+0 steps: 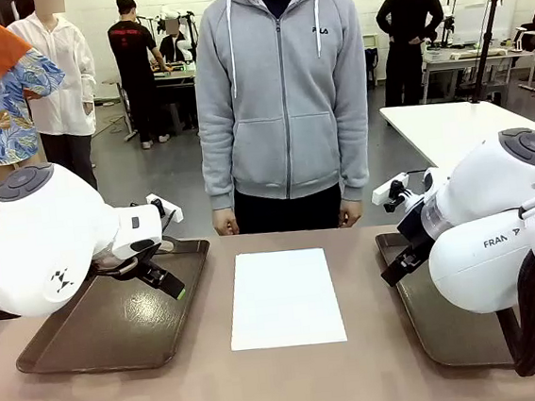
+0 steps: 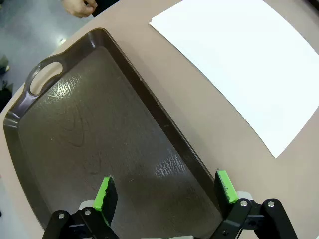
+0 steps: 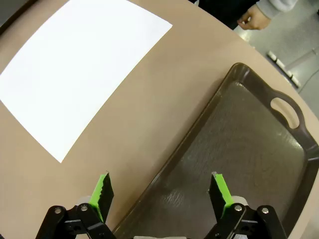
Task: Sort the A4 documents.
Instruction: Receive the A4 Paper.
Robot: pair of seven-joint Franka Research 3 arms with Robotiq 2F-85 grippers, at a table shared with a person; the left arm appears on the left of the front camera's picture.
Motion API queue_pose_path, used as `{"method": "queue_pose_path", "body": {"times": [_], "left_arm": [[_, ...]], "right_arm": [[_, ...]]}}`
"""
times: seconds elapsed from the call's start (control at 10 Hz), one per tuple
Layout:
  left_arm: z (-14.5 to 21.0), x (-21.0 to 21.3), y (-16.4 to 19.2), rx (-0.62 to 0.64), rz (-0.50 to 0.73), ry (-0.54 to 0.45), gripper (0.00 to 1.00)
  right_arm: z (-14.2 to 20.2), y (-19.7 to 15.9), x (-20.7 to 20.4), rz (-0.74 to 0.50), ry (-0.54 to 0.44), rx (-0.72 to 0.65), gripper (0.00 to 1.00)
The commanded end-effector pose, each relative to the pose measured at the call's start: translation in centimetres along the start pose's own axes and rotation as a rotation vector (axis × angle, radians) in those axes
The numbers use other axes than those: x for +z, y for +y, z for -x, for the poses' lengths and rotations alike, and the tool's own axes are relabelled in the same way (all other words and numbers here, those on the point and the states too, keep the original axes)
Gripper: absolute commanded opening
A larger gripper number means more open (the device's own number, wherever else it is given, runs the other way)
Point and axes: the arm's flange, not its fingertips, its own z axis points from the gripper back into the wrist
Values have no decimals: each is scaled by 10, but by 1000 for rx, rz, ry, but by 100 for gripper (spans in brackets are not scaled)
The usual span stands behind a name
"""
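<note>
Table (image 1: 201, 396) is shared; a person is stood at its far edge, hands (image 1: 224, 224) hung at the sides, nothing held. Two dark brown trays are set flat on it, left tray (image 1: 91, 341) and right tray (image 1: 446, 335); both are seen bare inside. The A4 documents (image 1: 284, 297) are laid flat on the table between the trays, touching neither. Whether it is one sheet or a stack cannot be told. Left gripper (image 2: 165, 188) is held above the left tray's inner rim, jaws spread wide, nothing gripped. Right gripper (image 3: 160, 185) is held above the right tray's inner rim, jaws likewise spread and empty. Judged: sorting not started, no sheet placed in either tray; every pick and placement is left to be done.
</note>
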Motion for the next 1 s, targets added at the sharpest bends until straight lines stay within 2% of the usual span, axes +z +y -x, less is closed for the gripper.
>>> {"method": "queue_pose_path", "body": {"times": [0.0, 0.7, 0.8, 0.9], "left_arm": [[0, 0, 0, 0, 0, 0, 100], [0, 0, 0, 0, 0, 0, 100], [12, 7, 13, 8, -37, -46, 100], [22, 15, 29, 26, -81, -63, 100]], "right_arm": [[0, 0, 0, 0, 0, -1, 100], [0, 0, 0, 0, 0, 0, 100], [6, -2, 23, -27, -38, 6, 100], [6, -8, 40, 4, -58, -12, 100]]}}
